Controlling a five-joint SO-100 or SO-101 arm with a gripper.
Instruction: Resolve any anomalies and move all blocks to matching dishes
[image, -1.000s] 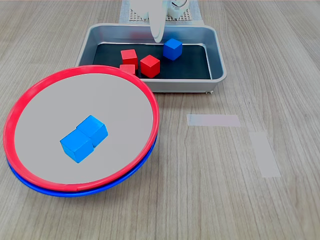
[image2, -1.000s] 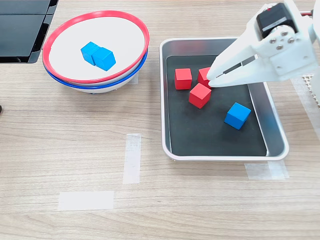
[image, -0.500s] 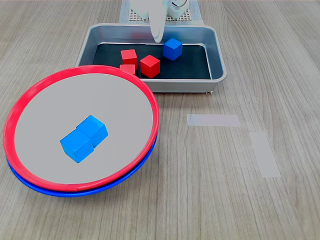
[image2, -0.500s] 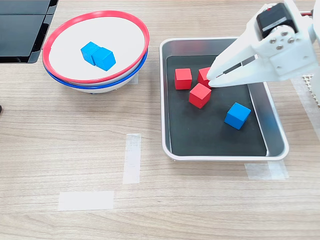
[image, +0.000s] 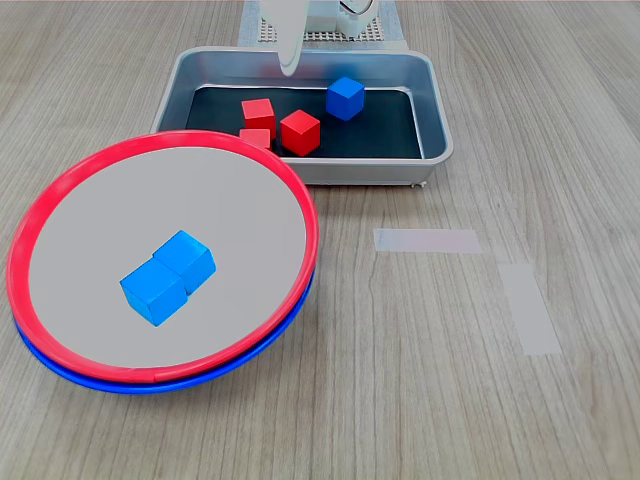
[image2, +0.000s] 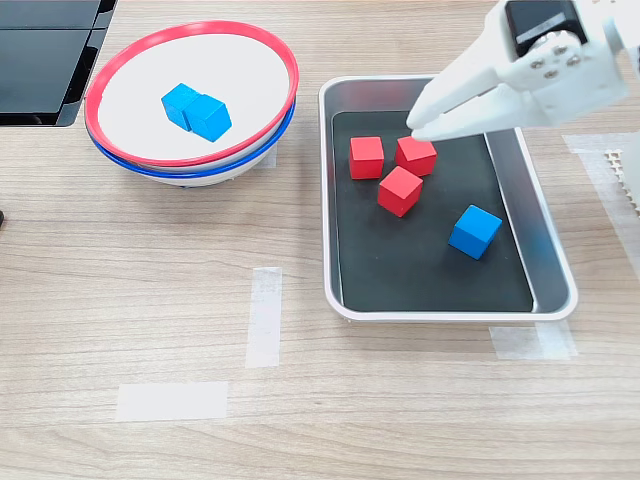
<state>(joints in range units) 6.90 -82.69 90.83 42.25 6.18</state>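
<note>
The red-rimmed dish (image: 40, 215) (image2: 140, 45) sits stacked inside the blue-rimmed dish (image: 90, 382) (image2: 205, 172), whose rim only peeks out beneath it. Two blue blocks (image: 167, 277) (image2: 196, 110) lie touching in the red-rimmed dish. In the grey metal tray (image: 432, 110) (image2: 553, 262) lie three red blocks (image: 300, 132) (image2: 399, 190) and one blue block (image: 345, 97) (image2: 474, 231). My white gripper (image: 288, 62) (image2: 415, 126) hovers above the tray, just over the red blocks, shut and holding nothing.
Pale tape strips (image: 427, 240) (image2: 264, 315) mark the wooden table. A black panel (image2: 45, 60) lies at the second exterior view's top left. The arm's white mesh base (image: 330, 35) stands behind the tray.
The gripper has lifted and drifted toward the tray's far edge, leftward in the first exterior view, uncovering the red block it hung over. No block has moved.
</note>
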